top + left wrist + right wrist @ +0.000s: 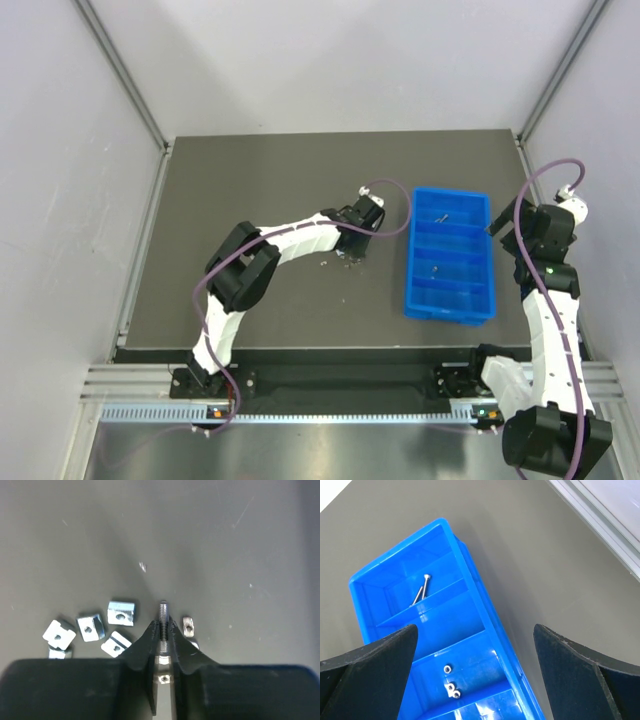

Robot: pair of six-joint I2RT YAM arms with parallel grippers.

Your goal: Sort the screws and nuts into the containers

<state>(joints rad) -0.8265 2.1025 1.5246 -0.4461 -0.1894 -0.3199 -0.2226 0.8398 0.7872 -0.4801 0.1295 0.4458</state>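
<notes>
Pinches a screw (163, 611) in the left gripper (163, 629), out on the dark table (250, 180) just left of the blue tray (410, 285). Shows the fingers (144, 647) drawn in to a narrow slot, one tip pressed against each side of the threaded shaft. Leaves the shaft's end poking out past the tips, with the rest running back down the slot between them. Cannot tell from the wrist view whether the screw's end touches the table or hangs clear of it.

Shows a small nut (164, 678) deeper in the same slot, behind the screw; cannot tell whether lying under the gripper or caught in it.

Finds loose nuts (122, 612) lying on the table, likewise left of the tray: a cluster of five just off one finger's outer side, none touching the screw. Finds one smaller piece (187, 625) just beside the other finger's tip, apart from the shaft.

Hangs the right gripper (475, 630) over the tray's right edge, toward its far end, with the fingers spread wide and nothing between them.

Counts two sorted screws (421, 589) in the tray's end compartment, the one farthest from the arm bases, lying side by side. Counts about three sorted nuts (451, 682) two compartments nearer, close together on the floor, well apart from both grippers.
</notes>
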